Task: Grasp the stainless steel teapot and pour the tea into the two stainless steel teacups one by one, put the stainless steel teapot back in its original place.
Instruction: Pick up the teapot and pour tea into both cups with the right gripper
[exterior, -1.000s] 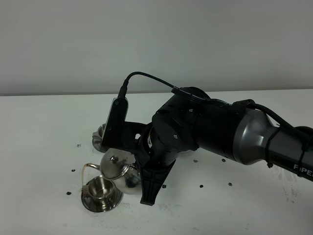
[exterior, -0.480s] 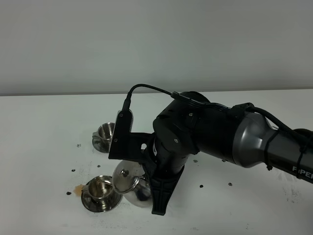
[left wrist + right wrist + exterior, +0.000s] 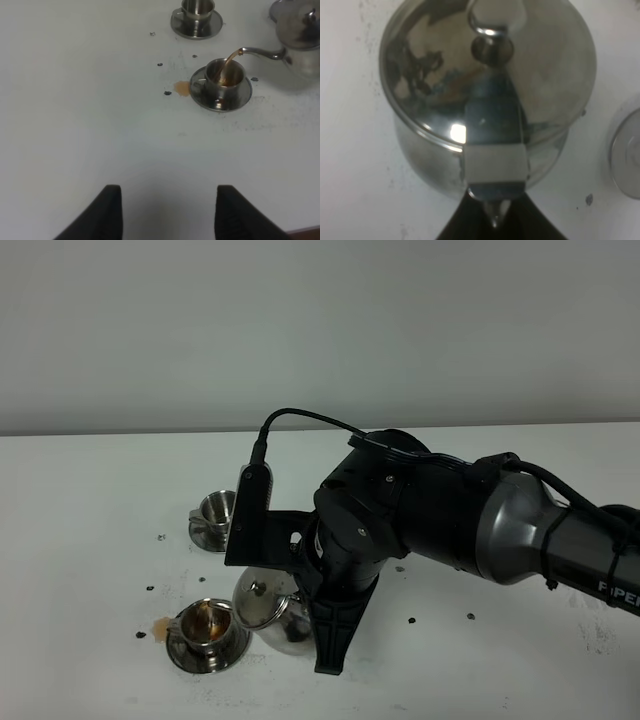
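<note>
The stainless steel teapot (image 3: 270,610) hangs tilted just above the table, and my right gripper (image 3: 318,628) is shut on its loop handle (image 3: 495,162). In the left wrist view its thin spout (image 3: 252,51) sends a brown stream into the nearer teacup (image 3: 225,79), which stands on its saucer (image 3: 207,628). The farther teacup (image 3: 215,510) stands on its saucer behind. A flat round steel saucer (image 3: 626,156) shows in part beside the pot in the right wrist view. My left gripper (image 3: 167,215) is open, low over bare table, well away from the cups.
A small brown tea spill (image 3: 182,88) lies on the white table (image 3: 90,540) just beside the nearer saucer. Dark specks (image 3: 470,617) dot the surface. The right arm's bulk (image 3: 450,520) hides the table behind the pot.
The teapot has shifted right and down and tipped further. Its stream, first falling left of the nearer cup, now lands inside it; a brown spill has appeared beside the saucer.
</note>
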Controlling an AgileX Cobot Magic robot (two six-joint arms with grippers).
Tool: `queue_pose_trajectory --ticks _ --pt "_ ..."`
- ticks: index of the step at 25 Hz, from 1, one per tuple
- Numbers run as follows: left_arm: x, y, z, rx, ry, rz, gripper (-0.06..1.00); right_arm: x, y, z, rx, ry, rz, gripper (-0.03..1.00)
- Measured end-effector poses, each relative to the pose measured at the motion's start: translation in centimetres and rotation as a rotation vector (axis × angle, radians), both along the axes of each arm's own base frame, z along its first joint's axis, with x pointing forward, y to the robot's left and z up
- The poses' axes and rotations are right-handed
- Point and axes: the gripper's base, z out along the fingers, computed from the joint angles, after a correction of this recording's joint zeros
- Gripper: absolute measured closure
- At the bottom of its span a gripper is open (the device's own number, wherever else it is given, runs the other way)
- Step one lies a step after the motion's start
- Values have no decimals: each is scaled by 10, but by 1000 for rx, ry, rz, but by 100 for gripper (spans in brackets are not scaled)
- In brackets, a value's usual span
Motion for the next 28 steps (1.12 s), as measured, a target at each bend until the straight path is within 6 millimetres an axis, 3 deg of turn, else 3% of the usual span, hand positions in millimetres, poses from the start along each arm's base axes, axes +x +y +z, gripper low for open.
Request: queue_pose_trajectory --ticks 28 --pt "0 0 0 -1 0 1 46 2 -7 0 -84 -27 18 88"
